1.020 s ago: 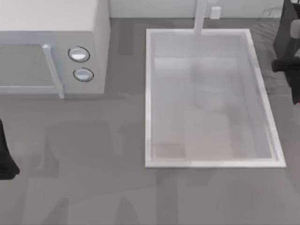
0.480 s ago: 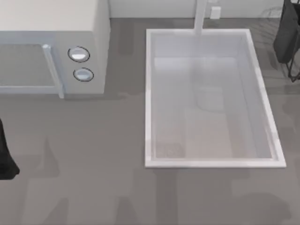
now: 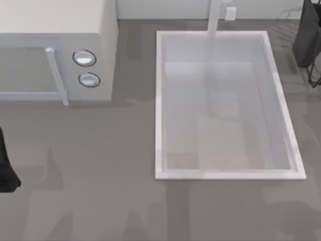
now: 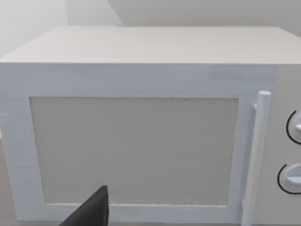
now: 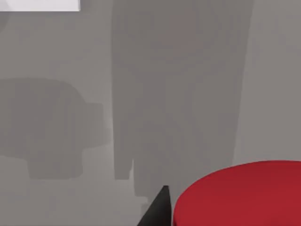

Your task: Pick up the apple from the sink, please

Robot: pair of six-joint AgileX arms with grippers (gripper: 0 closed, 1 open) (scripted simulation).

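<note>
Since the picture half a second before, almost nothing had moved: the right arm stayed out of the top view, where one second before it had shown at the right edge. In the right wrist view, the apple sat close below the camera, touching or just beside a dark fingertip of the right gripper; probably it was held, but I cannot tell how far the fingers were open. The left arm was parked at the left edge of the table. Its wrist view faced the microwave, with one dark fingertip in front; its opening I cannot tell.
</note>
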